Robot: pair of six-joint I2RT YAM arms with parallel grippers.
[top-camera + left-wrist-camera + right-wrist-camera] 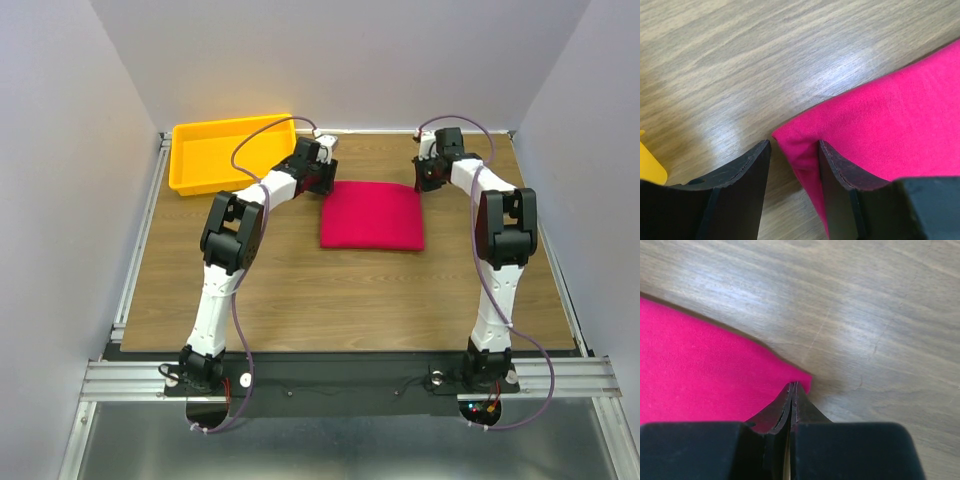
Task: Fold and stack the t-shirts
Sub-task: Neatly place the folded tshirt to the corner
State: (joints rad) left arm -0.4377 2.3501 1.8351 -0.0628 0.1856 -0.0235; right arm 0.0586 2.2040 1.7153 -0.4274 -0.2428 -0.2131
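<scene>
Overhead view, wrist views close on t-shirt [890, 115]

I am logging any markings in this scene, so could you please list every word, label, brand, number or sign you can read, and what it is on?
There are none to read.
The folded t-shirt shows plain pink cloth with no label in view, the yellow tray is unmarked, and the wooden table, left arm and right arm carry no legible print.
</scene>
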